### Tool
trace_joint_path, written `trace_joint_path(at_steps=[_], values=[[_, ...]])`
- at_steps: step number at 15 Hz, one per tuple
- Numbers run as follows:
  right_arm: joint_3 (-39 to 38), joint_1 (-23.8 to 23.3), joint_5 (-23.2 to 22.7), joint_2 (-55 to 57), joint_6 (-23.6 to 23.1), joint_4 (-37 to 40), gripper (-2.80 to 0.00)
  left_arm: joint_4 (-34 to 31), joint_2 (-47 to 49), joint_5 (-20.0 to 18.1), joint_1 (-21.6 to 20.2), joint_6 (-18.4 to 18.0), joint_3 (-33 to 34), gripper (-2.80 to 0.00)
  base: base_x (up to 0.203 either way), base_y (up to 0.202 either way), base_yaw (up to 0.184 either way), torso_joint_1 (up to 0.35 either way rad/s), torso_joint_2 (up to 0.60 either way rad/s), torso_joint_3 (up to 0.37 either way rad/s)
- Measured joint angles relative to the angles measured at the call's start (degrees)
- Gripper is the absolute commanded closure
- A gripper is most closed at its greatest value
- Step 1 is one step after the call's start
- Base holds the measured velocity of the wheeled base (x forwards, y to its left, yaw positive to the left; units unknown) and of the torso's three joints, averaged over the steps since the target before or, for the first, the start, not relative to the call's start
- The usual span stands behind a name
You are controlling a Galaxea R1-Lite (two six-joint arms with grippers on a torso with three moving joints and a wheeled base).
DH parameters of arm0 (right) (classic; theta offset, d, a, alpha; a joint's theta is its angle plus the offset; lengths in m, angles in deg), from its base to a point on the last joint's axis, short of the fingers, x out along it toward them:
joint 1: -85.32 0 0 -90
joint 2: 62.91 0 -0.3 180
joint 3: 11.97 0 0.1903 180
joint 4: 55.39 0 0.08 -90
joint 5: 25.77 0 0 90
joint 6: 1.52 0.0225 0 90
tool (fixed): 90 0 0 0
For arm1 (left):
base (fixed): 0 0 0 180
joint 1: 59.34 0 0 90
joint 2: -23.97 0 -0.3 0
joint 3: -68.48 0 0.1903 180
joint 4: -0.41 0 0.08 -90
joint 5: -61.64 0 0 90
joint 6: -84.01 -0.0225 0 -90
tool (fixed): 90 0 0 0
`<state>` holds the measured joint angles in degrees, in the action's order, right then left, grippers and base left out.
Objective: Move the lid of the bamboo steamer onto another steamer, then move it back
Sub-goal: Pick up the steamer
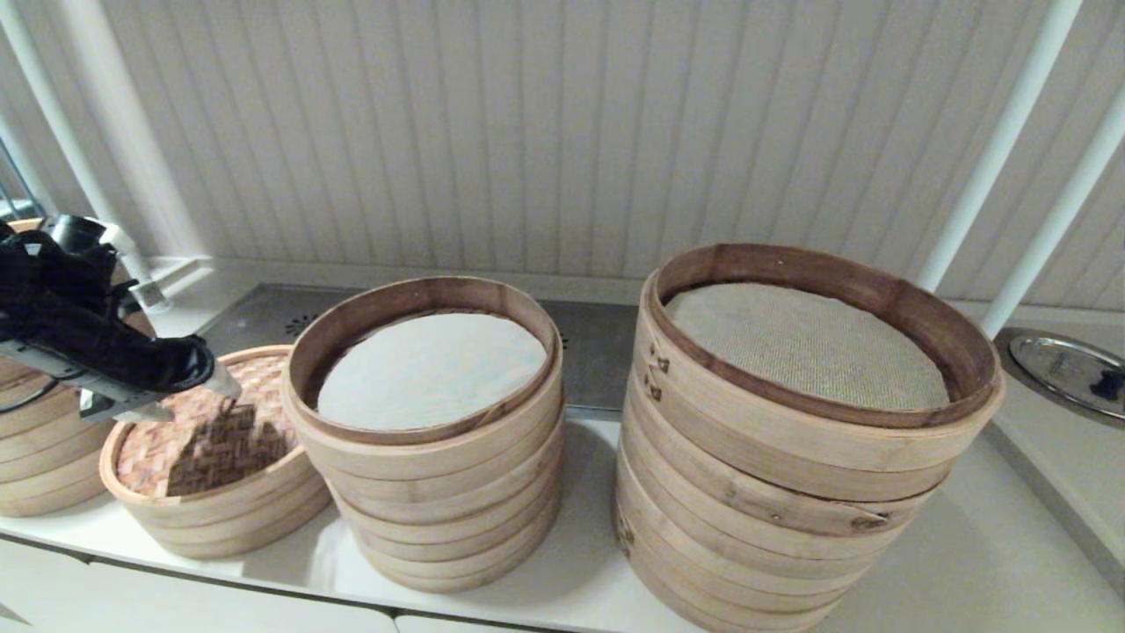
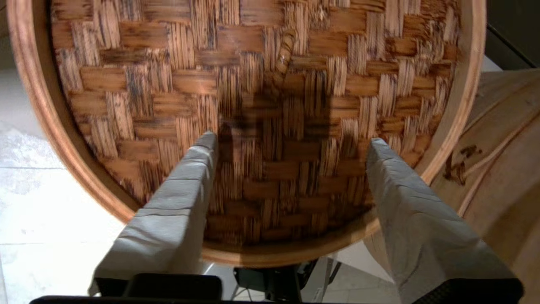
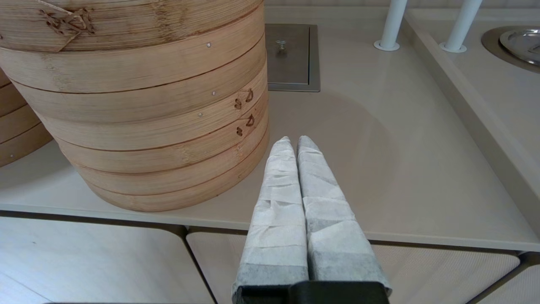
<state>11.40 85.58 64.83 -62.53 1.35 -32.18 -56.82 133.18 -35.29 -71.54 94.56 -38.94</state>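
The left gripper [image 2: 291, 141] hung spread wide just above the lid [image 2: 253, 105], which sat on a low steamer [image 1: 224, 514]; it should centre over the loop [image 2: 284, 55] ahead before pinching.

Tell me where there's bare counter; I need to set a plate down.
Freest is the counter right of the widest steamer stack, up to the white poles, with the shut right gripper over its front edge. Left is crowded: the middle stack, the lidded steamer under the open left gripper.
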Motion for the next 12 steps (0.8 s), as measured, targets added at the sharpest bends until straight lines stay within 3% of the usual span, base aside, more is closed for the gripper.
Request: trace_joint_path(at_steps=[12], values=[[0.0,0.0,0.0,0.0,0.0,0.0,0.00,0.1,5.7,-1.2,-0.1,0.2,-3.2,-2.80,0.000,0.000,0.000,0.000,0.00,0.000]])
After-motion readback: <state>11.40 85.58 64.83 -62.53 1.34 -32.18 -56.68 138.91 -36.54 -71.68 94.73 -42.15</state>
